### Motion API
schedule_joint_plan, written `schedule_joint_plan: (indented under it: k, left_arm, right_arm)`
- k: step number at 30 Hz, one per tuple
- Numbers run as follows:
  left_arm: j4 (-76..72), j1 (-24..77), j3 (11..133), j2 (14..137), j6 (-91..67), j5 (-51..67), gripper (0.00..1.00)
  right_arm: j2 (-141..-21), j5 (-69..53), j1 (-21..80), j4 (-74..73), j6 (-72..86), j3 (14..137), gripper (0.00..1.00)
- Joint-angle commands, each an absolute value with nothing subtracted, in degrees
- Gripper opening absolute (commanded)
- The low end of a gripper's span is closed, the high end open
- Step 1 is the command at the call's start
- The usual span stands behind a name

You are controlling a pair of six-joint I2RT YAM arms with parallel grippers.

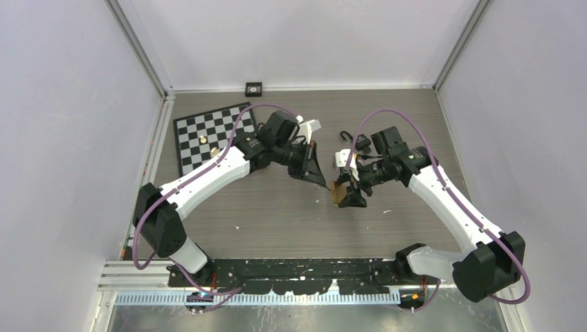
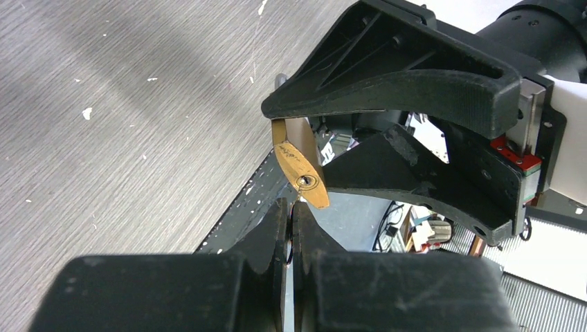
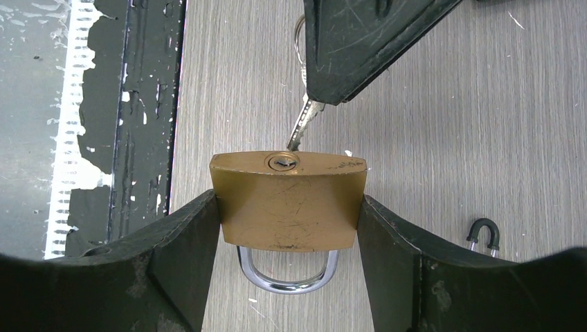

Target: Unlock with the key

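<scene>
The right end effector (image 1: 345, 196) stands wide, its two fingers clamped on the sides of the brass padlock (image 3: 289, 204). It holds the lock near the middle of the desk (image 1: 277, 214), with the shackle (image 3: 287, 280) toward the table. The left end effector (image 2: 291, 211), closed tight, pinches the key (image 3: 302, 124). In the right wrist view the key slants in from 1 o'clock, its tip at the keyhole (image 3: 282, 162).

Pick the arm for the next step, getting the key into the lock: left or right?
Left. The left claw is shut on the key, tip at the padlock keyhole. The right claw grips the padlock's sides, so it should probably just hold.
</scene>
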State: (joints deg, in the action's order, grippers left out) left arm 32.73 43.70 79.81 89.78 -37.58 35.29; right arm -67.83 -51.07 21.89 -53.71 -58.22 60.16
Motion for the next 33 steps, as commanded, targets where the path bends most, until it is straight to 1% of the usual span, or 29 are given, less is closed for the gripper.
schedule_joint_plan:
  k: [1, 33]
  left_arm:
    - [29.52, 43.33, 80.15, 89.15, -38.93, 37.43, 0.0]
    - [29.51, 43.34, 79.43, 93.35, -42.91, 36.85, 0.0]
  right_arm:
    - [-65.75, -53.97, 21.68, -50.46, -57.77, 61.48, 0.0]
    - [-65.92, -52.75, 21.71, -48.51, -54.7, 61.43, 0.01]
